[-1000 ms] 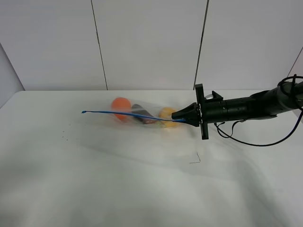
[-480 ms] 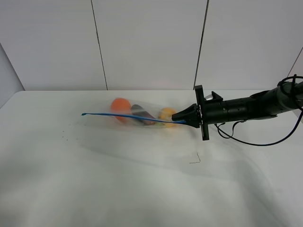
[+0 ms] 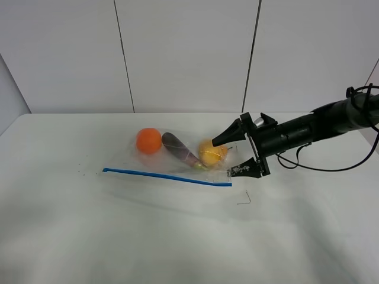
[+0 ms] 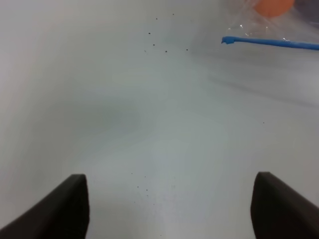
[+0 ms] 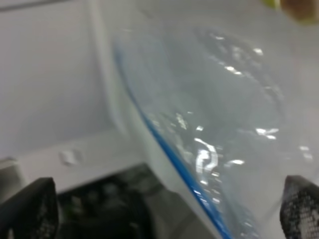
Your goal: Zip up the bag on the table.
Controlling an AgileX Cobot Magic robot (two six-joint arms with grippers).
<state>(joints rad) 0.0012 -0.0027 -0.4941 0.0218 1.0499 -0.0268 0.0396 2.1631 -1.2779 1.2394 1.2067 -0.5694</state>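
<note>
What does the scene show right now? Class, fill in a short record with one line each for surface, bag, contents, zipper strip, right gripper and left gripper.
surface: white table
bag: clear plastic bag lying flat on the table
contents: orange ball, purple item, yellow item, seen through the plastic
zipper strip: blue zipper strip along the near edge of the bag
right gripper: right gripper open, at the bag's right end, holding nothing
left gripper: left gripper open, over bare table, away from the bag

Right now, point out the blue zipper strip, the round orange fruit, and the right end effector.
blue zipper strip [image 3: 169,176], exterior high view, mid-strip.
round orange fruit [image 3: 148,141], exterior high view, its centre.
right end effector [image 3: 232,155], exterior high view, between its open fingertips.
</note>
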